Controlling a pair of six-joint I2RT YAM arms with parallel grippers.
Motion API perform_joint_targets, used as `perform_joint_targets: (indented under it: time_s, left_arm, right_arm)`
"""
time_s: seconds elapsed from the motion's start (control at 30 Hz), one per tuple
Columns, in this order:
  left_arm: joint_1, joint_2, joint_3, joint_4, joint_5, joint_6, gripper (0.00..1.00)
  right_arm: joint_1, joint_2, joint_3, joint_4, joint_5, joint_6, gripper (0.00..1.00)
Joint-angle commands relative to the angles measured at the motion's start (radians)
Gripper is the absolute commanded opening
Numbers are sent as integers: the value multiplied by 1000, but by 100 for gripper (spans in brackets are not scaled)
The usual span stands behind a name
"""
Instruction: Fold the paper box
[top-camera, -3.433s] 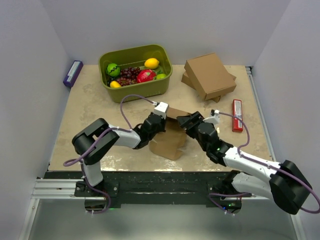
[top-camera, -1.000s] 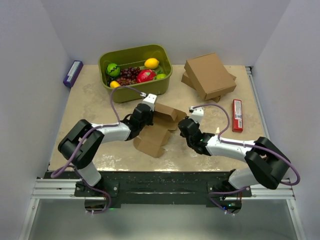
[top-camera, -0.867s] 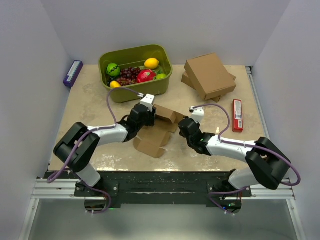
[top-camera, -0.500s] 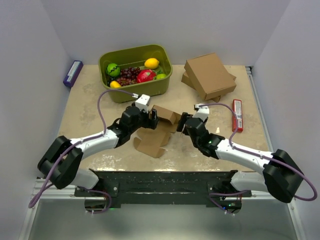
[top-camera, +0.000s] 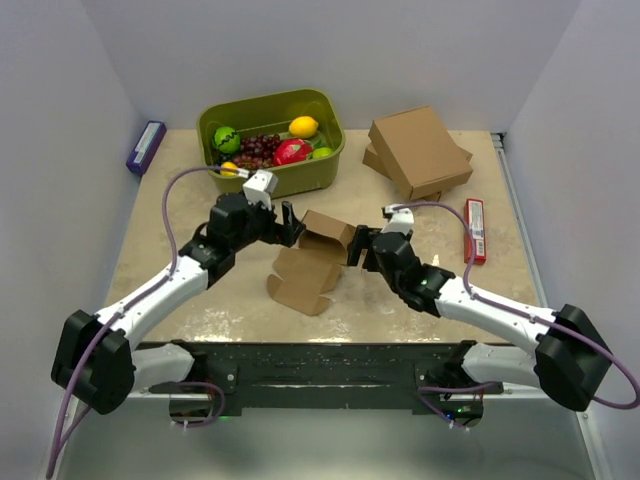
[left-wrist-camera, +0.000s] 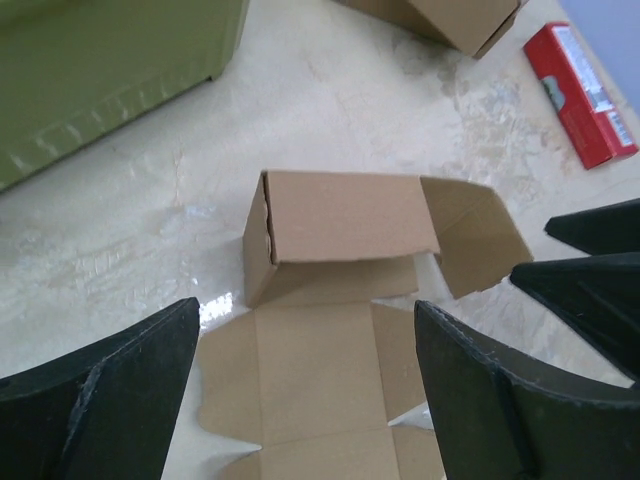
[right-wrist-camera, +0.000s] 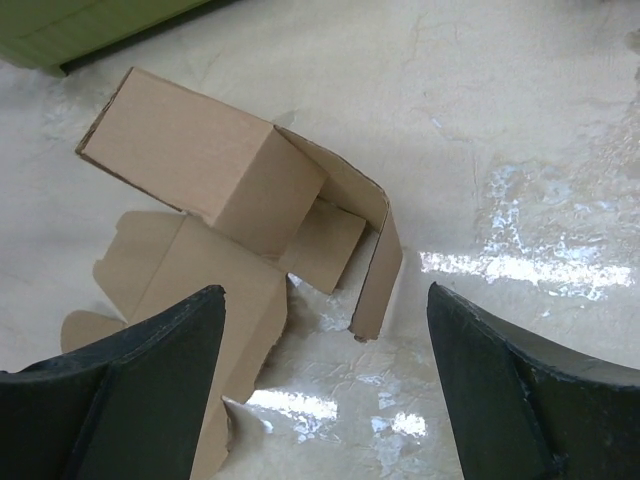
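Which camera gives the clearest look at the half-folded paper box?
Left wrist: the paper box sits centred and large, raised section and open flaps clear. Right wrist shows it large too, but off to the left at an angle. Top external shows its whole outline, only small.

The beige marbled worktop (top-camera: 170, 230) carries a half-folded paper box (top-camera: 310, 275) at its middle. A green bin (top-camera: 285, 180) sits at the far edge, and stacked brown boxes (top-camera: 420, 150) lie toward the far right corner. A red packet (top-camera: 475, 231) lies by the right edge, and a purple case (top-camera: 146, 147) at the far left corner.
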Motion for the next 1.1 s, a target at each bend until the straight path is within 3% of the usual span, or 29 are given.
perform_joint_targets:
  time_s: [0.0, 0.13, 0.23, 0.5, 0.6, 0.63, 0.77, 0.9, 1.07]
  left_arm:
    - [63, 19, 204, -179, 215, 73, 92]
    - [124, 132, 422, -314, 300, 129, 92]
    - [133, 203, 484, -292, 361, 115, 92]
    - [133, 294, 458, -215, 345, 130, 89]
    - [133, 275, 401, -184, 322, 155, 89]
    - [133, 272, 389, -181, 315, 161, 89]
    - [133, 288, 380, -198, 305, 173, 89]
    - [135, 312, 384, -212, 308, 173, 90]
    - [133, 334, 386, -221, 311, 170, 90]
  right_arm:
    - [-1, 43, 89, -109, 86, 9, 83]
    - [-10, 59, 77, -76, 114, -11, 74]
    - [-36, 86, 79, -53, 102, -37, 65]
    - [-93, 139, 77, 19, 18, -135, 48]
    - [-141, 140, 57, 73, -74, -208, 37]
    - [-151, 139, 56, 82, -87, -250, 28]
    - [-194, 142, 60, 111, -164, -389, 17]
    - [-199, 163, 65, 159, -222, -530, 7]
    - [-201, 192, 73, 215, -269, -644, 2]
